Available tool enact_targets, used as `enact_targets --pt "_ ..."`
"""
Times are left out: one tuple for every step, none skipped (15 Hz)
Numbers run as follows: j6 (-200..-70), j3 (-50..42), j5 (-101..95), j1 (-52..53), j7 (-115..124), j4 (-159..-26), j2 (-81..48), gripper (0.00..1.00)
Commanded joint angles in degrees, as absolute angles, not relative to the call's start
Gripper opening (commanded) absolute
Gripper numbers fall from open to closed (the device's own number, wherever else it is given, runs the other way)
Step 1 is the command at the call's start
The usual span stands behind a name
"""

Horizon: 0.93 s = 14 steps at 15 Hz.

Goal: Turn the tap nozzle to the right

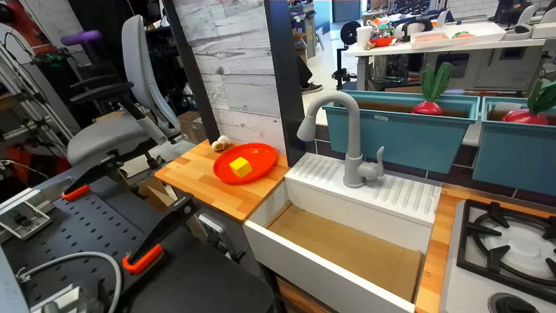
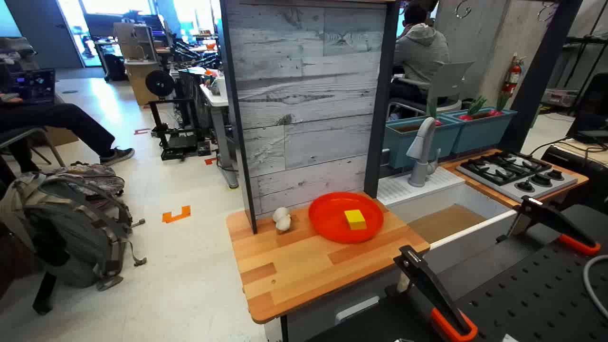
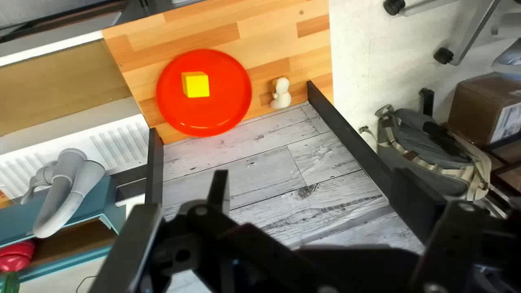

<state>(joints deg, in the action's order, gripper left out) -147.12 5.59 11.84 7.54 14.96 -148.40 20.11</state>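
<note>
Tap nozzle (image 3: 57, 199) stood lower left in the wrist view, clear of the gripper (image 3: 317, 191) at lower right, its jaws wide apart.

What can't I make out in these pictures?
Tap nozzle: outlet faces down, hidden in both exterior views.
Lever handle: partly behind the tap base, in an exterior view.
Stove: cut off by the right edge, in an exterior view.
Box label: print too small to read, wrist view.

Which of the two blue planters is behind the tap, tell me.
The planter nearer the grey wooden panel: in both exterior views it stands behind the tap, while the other planter stands behind the stove.
</note>
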Motion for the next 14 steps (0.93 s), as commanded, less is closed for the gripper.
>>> enact_targets --pt "-146.9 6.1 12.1 7.0 14.8 -148.3 20.2 1.0" --pt "-147.2 5.7 12.4 6.9 14.6 -148.3 19.5 1.0" --pt "-147.8 5.3 12.7 6.6 14.5 -148.3 18.8 1.0" --pt "-148.5 5.1 12.4 5.9 15.3 -148.2 17.8 1.0" --pt "-149.0 4.9 12.1 5.2 16.0 -148.2 17.0 1.0" --pt "-149.8 4.5 12.0 4.2 16.7 -148.1 15.7 1.0" --pt "-150.6 4.2 11.9 3.4 17.3 -147.9 14.6 1.0" --pt "-151.6 3.5 12.3 2.4 17.4 -147.5 13.2 1.0" --pt "-152.7 2.8 12.5 1.5 17.6 -147.1 12.1 1.0" --pt "-153.4 1.8 13.0 0.8 17.4 -146.3 10.6 1.0" --pt "-154.0 1.0 13.4 0.1 17.4 -145.8 9.5 1.0" --pt "-155.7 0.1 14.0 -0.5 17.4 -145.3 8.2 1.0" --pt "-156.7 -0.9 14.4 -1.3 17.5 -144.5 6.9 1.0" --pt "-157.4 -1.9 15.0 -1.9 17.5 -143.7 5.6 1.0"
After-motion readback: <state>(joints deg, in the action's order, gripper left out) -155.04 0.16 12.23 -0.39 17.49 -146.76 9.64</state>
